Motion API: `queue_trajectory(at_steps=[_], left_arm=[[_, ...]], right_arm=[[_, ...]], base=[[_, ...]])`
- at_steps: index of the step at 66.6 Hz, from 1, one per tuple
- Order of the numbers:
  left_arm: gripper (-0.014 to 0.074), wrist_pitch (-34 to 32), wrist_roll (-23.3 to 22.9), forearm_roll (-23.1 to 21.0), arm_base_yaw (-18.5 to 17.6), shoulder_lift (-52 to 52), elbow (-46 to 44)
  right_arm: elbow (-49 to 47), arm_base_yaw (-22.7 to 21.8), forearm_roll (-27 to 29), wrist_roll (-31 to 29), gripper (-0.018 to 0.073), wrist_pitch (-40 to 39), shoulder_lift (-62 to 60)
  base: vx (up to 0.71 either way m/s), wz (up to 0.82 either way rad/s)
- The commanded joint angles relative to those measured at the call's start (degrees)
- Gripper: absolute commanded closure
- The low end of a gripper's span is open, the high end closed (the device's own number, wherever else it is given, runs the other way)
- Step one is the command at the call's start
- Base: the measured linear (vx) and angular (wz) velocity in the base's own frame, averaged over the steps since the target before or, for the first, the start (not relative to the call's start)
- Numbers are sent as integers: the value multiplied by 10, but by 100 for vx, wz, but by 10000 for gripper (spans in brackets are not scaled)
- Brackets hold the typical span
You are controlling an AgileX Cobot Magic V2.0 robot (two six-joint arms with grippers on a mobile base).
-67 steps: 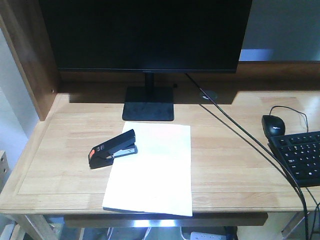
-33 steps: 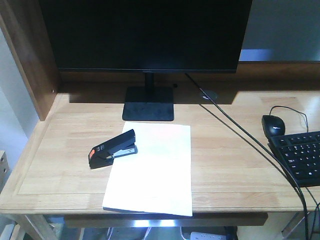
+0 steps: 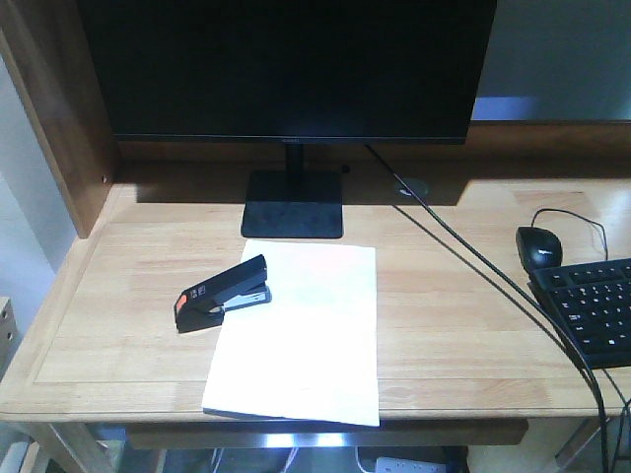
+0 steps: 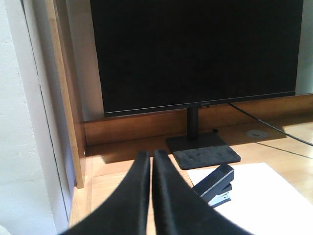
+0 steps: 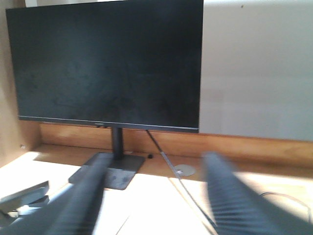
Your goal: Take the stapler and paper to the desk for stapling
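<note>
1. Light-wood plank surface (image 3: 463, 325) with raised rim, carrying a large black monitor (image 3: 286, 64) on a flat black stand, plus a black mouse (image 3: 538, 245) and black keyboard (image 3: 592, 310) far off toward the right tool's side.
2. Small black stapler with orange-red patch (image 3: 225, 293) lying just ahead and right of the left tool (image 4: 150, 166), its jaw end resting over the left edge of the plain white rectangular sheet of paper (image 3: 301, 330).
3. Left tool clenched, fingers pressed together, grasping nothing, hanging above the surface short of the stapler.
4. Right tool (image 5: 156, 196) released, fingers spread wide and blurred, also grasping nothing; stapler visible low and left of it.
5. Likely snags: closed left fingers nudging the stapler instead of straddling it; thin sheet sliding or creasing when pinched flat; near edge of paper overhanging the rim, so easily pushed off; black cable (image 3: 493, 286) crossing the right tool's side, ready to catch.
</note>
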Motion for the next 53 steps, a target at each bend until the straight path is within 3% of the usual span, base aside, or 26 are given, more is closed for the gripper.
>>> queue_trajectory(at_steps=[1,9,53], left_arm=[[603,-45,-4,-6,-2,1,-14],[603,-45,-4,-6,-2,1,-14],[603,-52,-4,-6,-2,-1,14]], right_arm=[[-15,-2,-22,0,395,-36,6],[-15,-2,-28,0,575,-38,6],[-15,-2,-28,0,568,-35,6]], base=[[0,0],[0,0],[0,0]])
